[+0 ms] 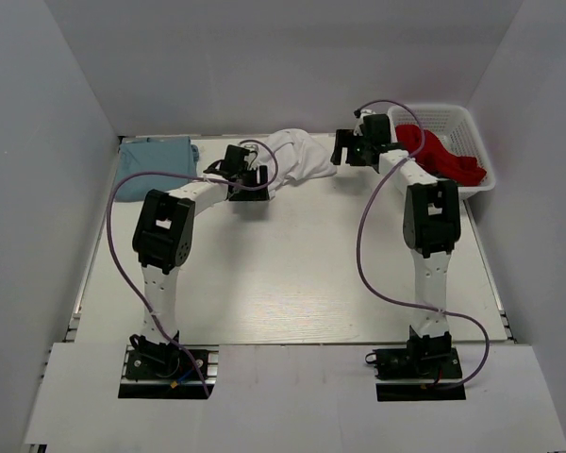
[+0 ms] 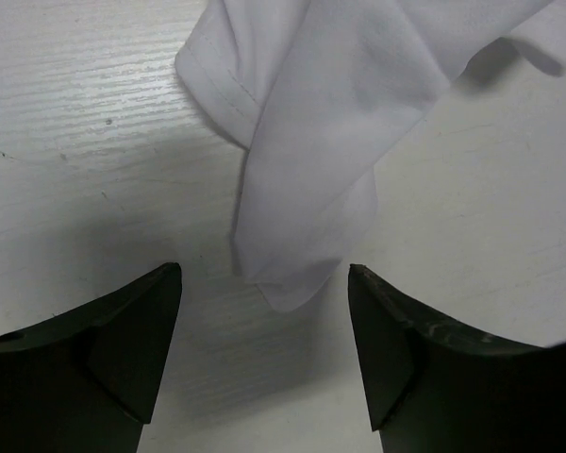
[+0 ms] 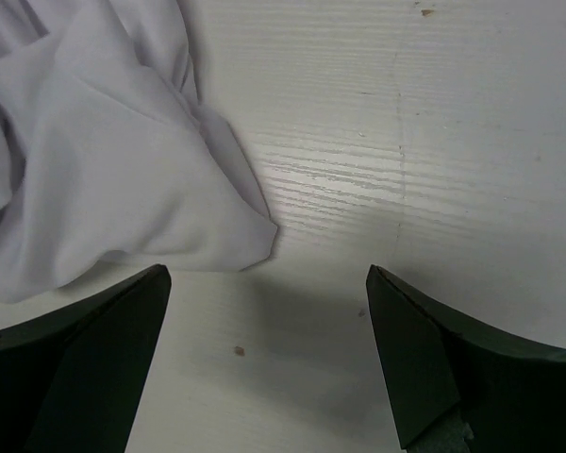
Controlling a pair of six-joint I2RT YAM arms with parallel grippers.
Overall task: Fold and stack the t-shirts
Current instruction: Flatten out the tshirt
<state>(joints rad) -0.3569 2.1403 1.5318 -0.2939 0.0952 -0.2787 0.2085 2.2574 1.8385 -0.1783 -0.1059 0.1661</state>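
White t-shirt (image 1: 300,156) lies crumpled far back on the bench (image 1: 283,274); left gripper (image 2: 264,278) gapes around its corner, right gripper (image 3: 269,274) wide open, empty, just beside it.

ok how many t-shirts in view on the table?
2. White t-shirt, crumpled, far centre; light blue t-shirt, far left corner. The basket at far right holds a red garment, which may hide more.

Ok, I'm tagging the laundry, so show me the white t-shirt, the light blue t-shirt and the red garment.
white t-shirt (image 1: 302,156), top view, middle of the crumpled heap.
light blue t-shirt (image 1: 156,157), top view, centre of the fabric.
red garment (image 1: 441,156), top view, middle of the cloth.
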